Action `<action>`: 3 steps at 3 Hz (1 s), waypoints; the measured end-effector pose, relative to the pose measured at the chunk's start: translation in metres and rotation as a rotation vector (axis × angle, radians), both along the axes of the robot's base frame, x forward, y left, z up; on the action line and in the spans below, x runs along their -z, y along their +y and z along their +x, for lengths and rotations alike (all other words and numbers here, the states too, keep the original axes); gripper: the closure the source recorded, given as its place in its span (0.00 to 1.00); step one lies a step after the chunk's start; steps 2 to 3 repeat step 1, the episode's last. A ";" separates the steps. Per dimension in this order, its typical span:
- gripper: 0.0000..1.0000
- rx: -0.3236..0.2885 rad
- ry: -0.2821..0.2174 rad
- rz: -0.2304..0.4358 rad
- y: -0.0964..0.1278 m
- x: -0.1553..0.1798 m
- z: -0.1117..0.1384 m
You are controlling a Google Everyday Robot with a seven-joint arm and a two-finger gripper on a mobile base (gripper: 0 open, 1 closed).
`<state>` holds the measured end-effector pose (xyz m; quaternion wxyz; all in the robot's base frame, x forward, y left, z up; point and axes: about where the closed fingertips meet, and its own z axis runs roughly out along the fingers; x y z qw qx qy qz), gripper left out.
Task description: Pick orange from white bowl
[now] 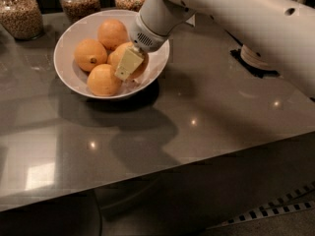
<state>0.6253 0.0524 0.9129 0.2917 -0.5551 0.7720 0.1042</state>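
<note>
Gripper (127, 66) sits on the orange (120, 51) at 3 o'clock in the bowl (66, 69); hold cannot be told, lift just begun

text: none legible | end effector (129, 64) — in white bowl (65, 45), at orange (117, 52)
</note>
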 end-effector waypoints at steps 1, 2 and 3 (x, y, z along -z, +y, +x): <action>1.00 -0.020 -0.004 -0.016 -0.005 -0.036 0.000; 1.00 -0.020 -0.004 -0.016 -0.005 -0.036 0.000; 1.00 -0.020 -0.004 -0.016 -0.005 -0.036 0.000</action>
